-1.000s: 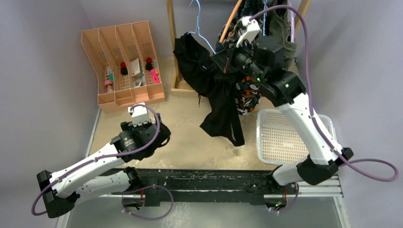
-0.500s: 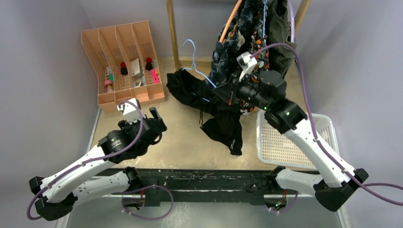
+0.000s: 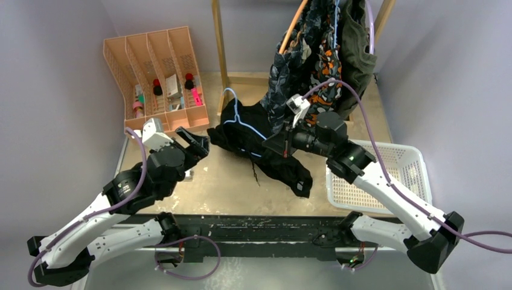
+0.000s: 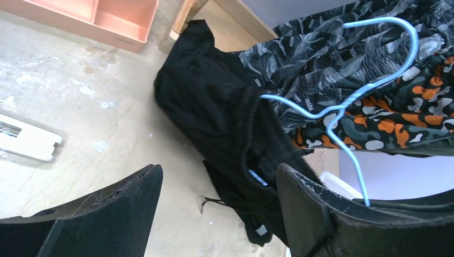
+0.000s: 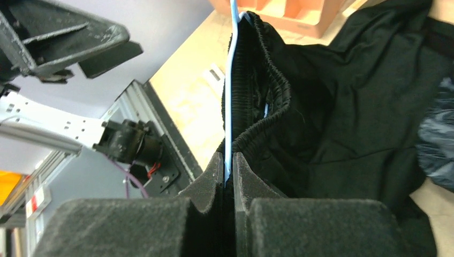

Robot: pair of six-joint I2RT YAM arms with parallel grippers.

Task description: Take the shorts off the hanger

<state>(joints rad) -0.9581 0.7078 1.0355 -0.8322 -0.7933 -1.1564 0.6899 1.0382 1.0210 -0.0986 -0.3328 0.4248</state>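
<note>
right hand (image 5: 229,160) clenched on blue wire hanger (image 5: 231,80), black shorts (image 3: 241,130) strung on it by the waistband and sagging onto tabletop (image 3: 223,181), left hand (image 4: 218,174) released just beside them, small white tag (image 4: 260,230) on them unreadable, blue-grey patterned shorts (image 3: 302,42), camouflage shorts (image 3: 326,66), olive shorts (image 3: 356,42) hanging behind

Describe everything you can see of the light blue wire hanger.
The light blue wire hanger is thin bent wire with a curved hook and a twisted neck. Its hook hangs on nothing, and it is tilted low over the tan table. One arm runs inside the elastic waistband of the plain black fabric shorts, which sag onto the table. The fingers of the right gripper are shut on its wire beside that waistband.
</note>
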